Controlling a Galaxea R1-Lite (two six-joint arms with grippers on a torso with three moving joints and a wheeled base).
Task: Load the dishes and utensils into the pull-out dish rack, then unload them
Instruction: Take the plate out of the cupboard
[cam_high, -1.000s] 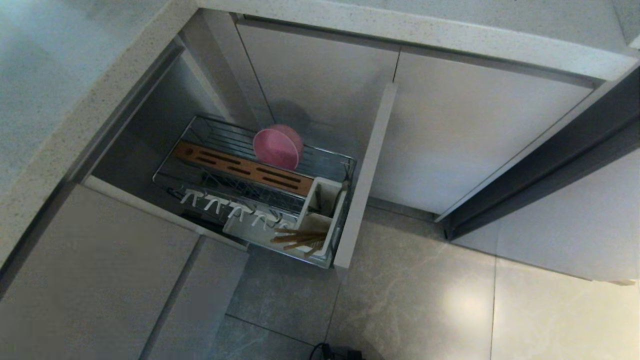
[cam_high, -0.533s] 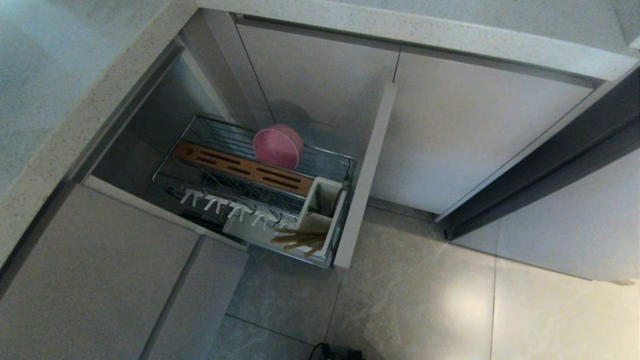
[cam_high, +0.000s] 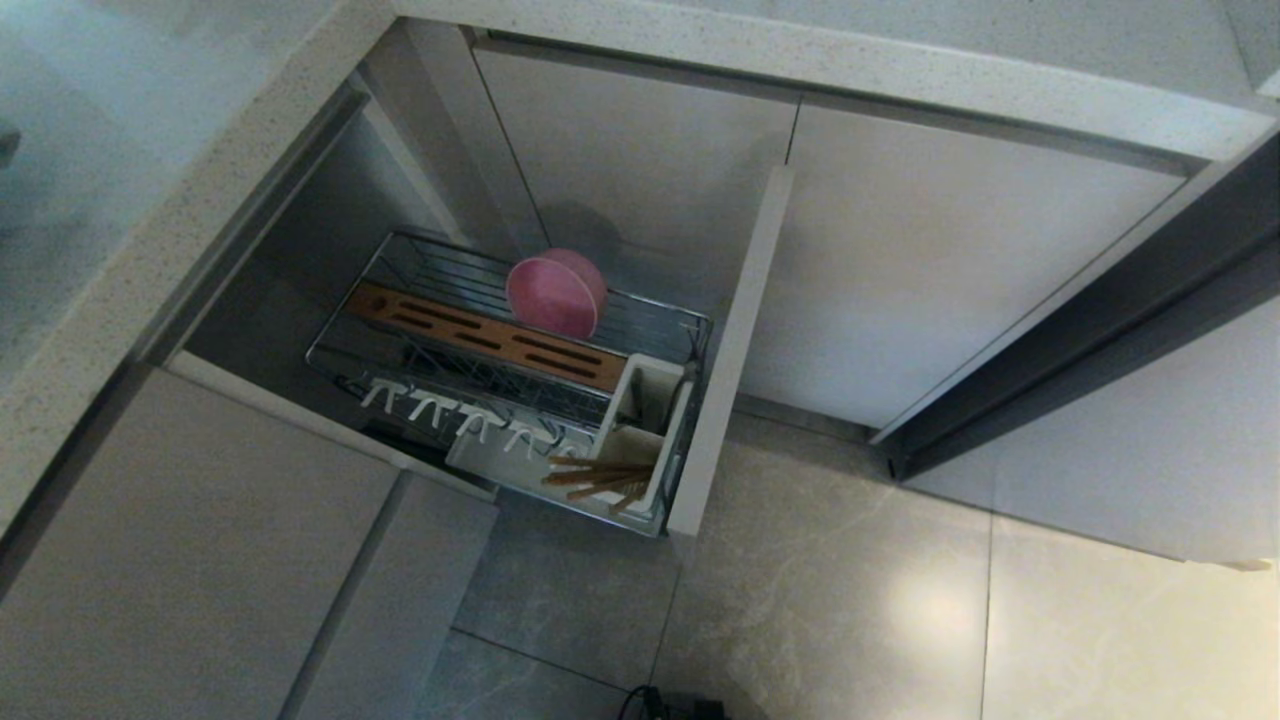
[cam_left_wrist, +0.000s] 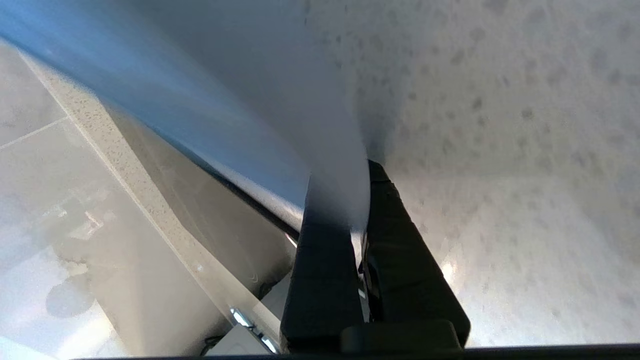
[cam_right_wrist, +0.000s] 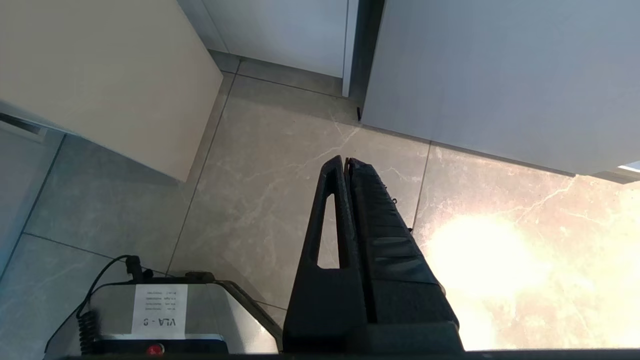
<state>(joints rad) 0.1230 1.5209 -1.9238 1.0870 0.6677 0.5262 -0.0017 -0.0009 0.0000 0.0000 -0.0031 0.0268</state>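
Nothing in the rack (cam_high: 400, 250) moved; left fingers (cam_left_wrist: 325, 260) pinch the pale-blue plate's (cam_left_wrist: 225, 100) rim

Head view looks steeply down on the pull-out dish rack (cam_high: 510, 385) and floor (cam_high: 850, 600). Right wrist view faces that floor (cam_right_wrist: 260, 200); left wrist view sits close above the countertop (cam_left_wrist: 500, 125).

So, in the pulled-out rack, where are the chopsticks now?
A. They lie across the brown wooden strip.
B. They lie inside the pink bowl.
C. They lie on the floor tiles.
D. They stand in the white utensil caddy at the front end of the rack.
D: in the head view the chopsticks stick out of the white utensil caddy, by the front panel of the rack, while the pink bowl stands on edge further back.
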